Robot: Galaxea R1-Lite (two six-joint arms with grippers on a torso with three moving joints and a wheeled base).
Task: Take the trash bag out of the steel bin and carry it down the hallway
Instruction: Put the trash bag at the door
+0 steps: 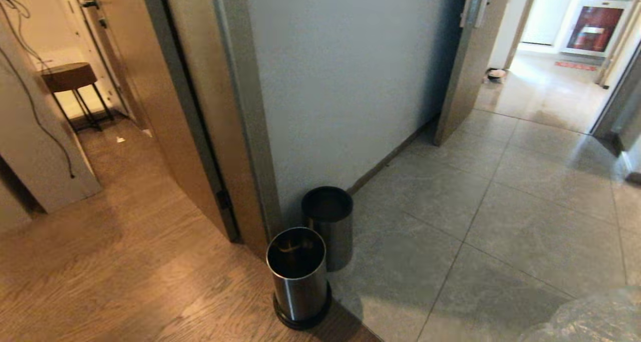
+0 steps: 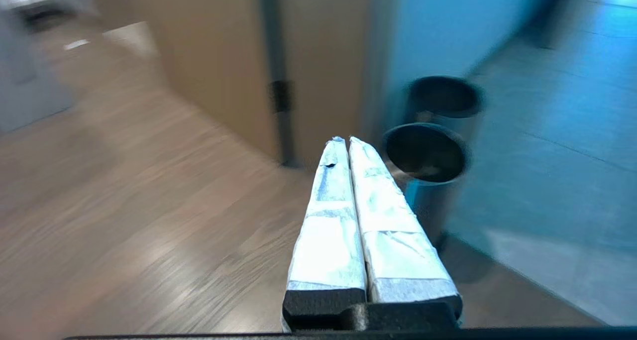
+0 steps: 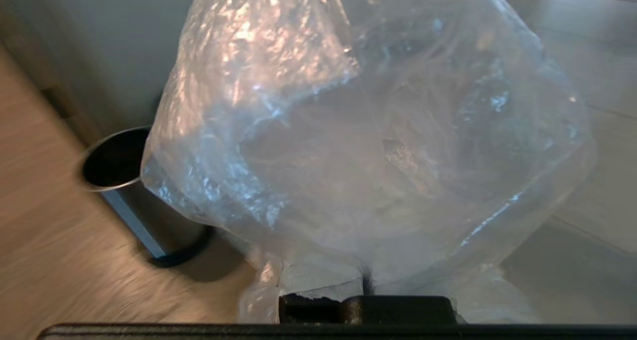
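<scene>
Two steel cylinders stand on the floor before you at the foot of a grey wall panel (image 1: 345, 81): the steel bin (image 1: 299, 277), open-topped and without a liner, on its black base ring where the wood-plank floor (image 1: 100, 262) meets the grey tiles, and just behind it the black-rimmed top section (image 1: 328, 217), set on the tiles against the wall. Your right gripper (image 3: 367, 280) is clamped on the trash bag (image 3: 368, 131); the crinkled translucent plastic is bunched between the closed fingers and billows out ahead of them, hiding the fingertips in the right wrist view. The bag is clear of the bin, off to the bin's right, and shows in the head view only as a pale bulge at the lower right corner. Your left gripper (image 2: 344, 141) holds nothing, its taped fingers (image 2: 328, 220) pressed together, pointing toward the bin. Beyond an open door (image 1: 465, 66), the hallway (image 1: 541, 91) of grey tiles runs on.
</scene>
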